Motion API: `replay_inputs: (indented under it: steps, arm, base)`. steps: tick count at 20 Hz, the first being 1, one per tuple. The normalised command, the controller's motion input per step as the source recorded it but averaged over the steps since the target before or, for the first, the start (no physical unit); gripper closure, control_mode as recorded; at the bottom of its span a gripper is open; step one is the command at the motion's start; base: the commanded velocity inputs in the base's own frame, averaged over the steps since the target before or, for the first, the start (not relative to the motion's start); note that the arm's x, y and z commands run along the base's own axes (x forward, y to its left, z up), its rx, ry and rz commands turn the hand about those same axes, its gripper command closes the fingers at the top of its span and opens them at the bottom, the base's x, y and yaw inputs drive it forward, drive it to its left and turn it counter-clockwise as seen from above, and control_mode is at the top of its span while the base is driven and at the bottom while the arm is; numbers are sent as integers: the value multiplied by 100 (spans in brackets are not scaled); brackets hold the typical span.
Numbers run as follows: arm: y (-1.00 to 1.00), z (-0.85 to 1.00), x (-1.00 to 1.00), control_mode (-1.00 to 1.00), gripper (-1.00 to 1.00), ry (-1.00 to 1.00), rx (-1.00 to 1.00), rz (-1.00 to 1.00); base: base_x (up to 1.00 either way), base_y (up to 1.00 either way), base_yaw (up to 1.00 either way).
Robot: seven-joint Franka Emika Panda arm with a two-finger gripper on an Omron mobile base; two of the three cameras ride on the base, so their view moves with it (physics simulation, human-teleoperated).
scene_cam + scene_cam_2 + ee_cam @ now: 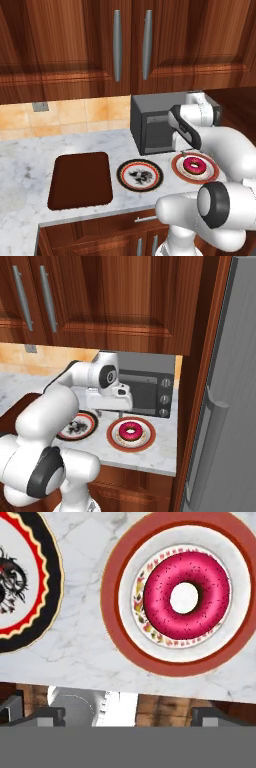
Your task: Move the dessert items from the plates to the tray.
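The donut [186, 596] sits on the red-rimmed plate [112, 607], below and just ahead of the gripper [125, 714], whose jaws are spread wide and empty. Coming down off-centre, a finger could strike the plate's rim or push the glossy donut aside.

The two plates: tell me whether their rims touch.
Apart. In the hand view a strip of bare marble counter separates the black-rimmed plate from the orange-rimmed plate; the left base view shows the same gap.
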Motion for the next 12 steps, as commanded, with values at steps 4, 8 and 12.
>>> replay_inputs:
  steps: [4,8,12]
  arm:
    - [-1,-41,0,-100,-100,10,16,0]
    - [0,-15,0,-100,-100,-4,8,0]
    - [0,-24,3,-100,-100,-10,0,0]
  base:
    - [0,0,0]
    - [0,0,0]
    - [0,0,0]
